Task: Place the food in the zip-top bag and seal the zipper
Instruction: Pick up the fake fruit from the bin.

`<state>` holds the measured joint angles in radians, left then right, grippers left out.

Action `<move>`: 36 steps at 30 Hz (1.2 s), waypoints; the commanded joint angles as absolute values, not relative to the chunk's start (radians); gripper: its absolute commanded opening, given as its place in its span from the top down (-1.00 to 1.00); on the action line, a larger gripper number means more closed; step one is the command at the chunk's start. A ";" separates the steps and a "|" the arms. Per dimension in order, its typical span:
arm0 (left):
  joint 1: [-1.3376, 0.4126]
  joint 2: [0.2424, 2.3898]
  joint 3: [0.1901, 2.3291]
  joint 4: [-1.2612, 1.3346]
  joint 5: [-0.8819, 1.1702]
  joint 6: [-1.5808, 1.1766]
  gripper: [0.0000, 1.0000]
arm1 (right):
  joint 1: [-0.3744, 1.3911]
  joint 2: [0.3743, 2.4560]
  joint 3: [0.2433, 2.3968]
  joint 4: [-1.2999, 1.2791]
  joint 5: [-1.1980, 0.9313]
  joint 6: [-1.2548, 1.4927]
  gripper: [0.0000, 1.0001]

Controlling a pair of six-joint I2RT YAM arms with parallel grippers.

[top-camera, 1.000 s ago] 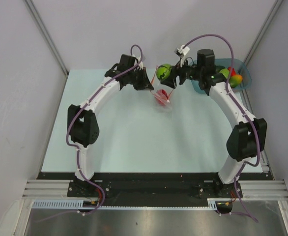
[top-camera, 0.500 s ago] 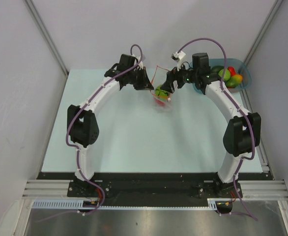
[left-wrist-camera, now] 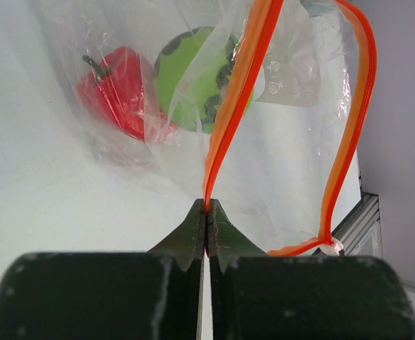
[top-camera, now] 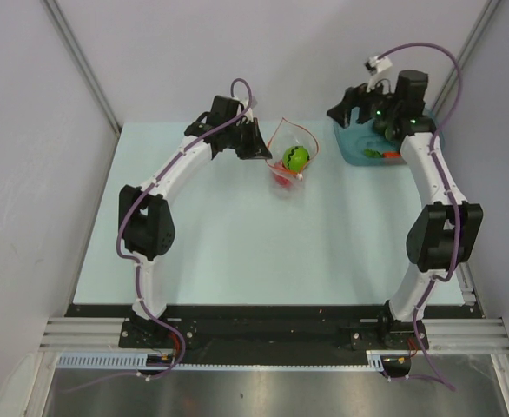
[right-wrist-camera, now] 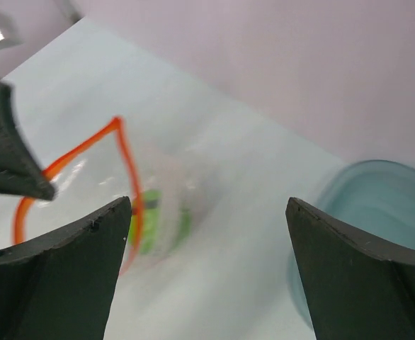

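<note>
Top view: table (top-camera: 237,252) fills the centre, grey walls close along its left, upper and right edges. Zip-top bag (top-camera: 302,146) stands upper centre, close to the table's upper edge. Teal tray (top-camera: 356,155) sits at the upper right corner, near the right edge. A strip of tabletop separates bag and tray.

Left gripper (left-wrist-camera: 206,211): jaws pressed together, clamped on the zipper (left-wrist-camera: 237,99) at the left end of the mouth. The zipper hangs in an open loop. Green ball (left-wrist-camera: 190,78) and red piece (left-wrist-camera: 119,92) lie inside the bag, touching.

Right gripper (right-wrist-camera: 209,205): jaws spread wide, holding nothing, touching nothing. It hangs over the tray's upper left corner, apart from the bag.
</note>
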<state>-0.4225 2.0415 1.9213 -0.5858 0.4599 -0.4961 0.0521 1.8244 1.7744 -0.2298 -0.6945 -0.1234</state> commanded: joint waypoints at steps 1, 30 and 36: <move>-0.425 1.991 1.942 -0.561 0.483 -0.494 0.94 | -0.055 1.887 1.827 -0.117 -0.634 -0.090 -0.89; -0.420 2.048 1.986 -0.578 0.511 -0.499 0.93 | -0.204 2.546 2.246 -0.107 -0.160 -0.511 -0.96; -0.420 2.066 1.994 -0.578 0.515 -0.502 0.93 | -0.206 2.566 2.232 -0.110 -0.143 -0.534 -0.94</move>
